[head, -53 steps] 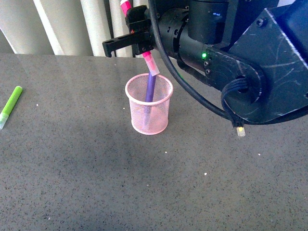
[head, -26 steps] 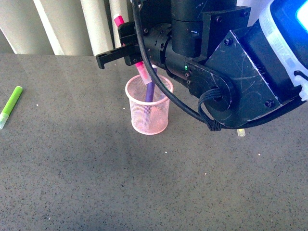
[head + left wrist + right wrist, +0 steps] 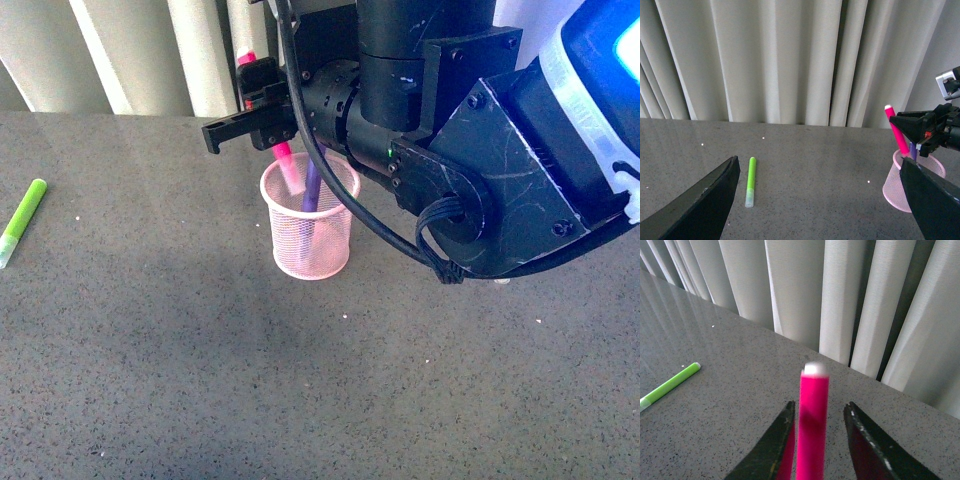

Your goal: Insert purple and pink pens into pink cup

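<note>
Over by the left edge of the desk (image 3: 150, 380) the lime-green marker (image 3: 22, 220) lies where it lay a second ago, untouched, and the left claw (image 3: 820, 200) hangs spread wide and empty, well apart from the work. Toward the middle of the back edge, the pink cup (image 3: 309, 232) has the purple pen (image 3: 311, 186) leaning inside it. The right claw (image 3: 268, 118) has come lower and further left than a moment earlier, so the pink pen (image 3: 288, 170) now dips past the rim instead of hovering above it. I think its fingers are already loosening around the barrel, jaws close at either side; letting go should finish the job.
</note>
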`<action>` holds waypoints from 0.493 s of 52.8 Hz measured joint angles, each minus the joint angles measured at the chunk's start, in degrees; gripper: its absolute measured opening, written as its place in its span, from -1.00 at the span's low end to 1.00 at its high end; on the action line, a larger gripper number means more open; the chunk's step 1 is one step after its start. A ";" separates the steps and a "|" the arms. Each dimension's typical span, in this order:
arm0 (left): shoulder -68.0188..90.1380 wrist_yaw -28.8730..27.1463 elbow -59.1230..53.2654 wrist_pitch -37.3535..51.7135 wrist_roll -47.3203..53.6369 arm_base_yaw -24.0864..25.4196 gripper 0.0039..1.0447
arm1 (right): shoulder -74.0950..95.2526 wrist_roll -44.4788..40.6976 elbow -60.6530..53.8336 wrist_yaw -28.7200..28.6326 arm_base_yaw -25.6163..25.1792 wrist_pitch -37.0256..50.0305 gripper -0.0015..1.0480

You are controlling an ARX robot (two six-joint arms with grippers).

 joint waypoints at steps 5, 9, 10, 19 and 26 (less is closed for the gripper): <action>0.00 0.00 0.00 0.00 0.00 0.00 0.88 | -0.02 0.61 -0.04 0.00 0.02 -0.22 -0.10; 0.00 0.02 0.00 0.00 0.00 0.00 0.88 | -0.07 1.03 -0.22 0.09 0.04 -0.35 0.14; 0.00 0.00 0.02 0.00 0.00 0.00 0.88 | -0.13 1.09 -0.28 0.09 0.04 -0.35 0.17; 0.00 0.02 0.00 0.00 0.00 0.00 0.88 | -2.64 1.99 -2.03 1.75 0.00 -0.57 0.78; 0.00 0.00 0.00 0.00 0.00 0.00 0.88 | -7.13 3.87 -4.07 3.23 -0.48 -0.96 0.85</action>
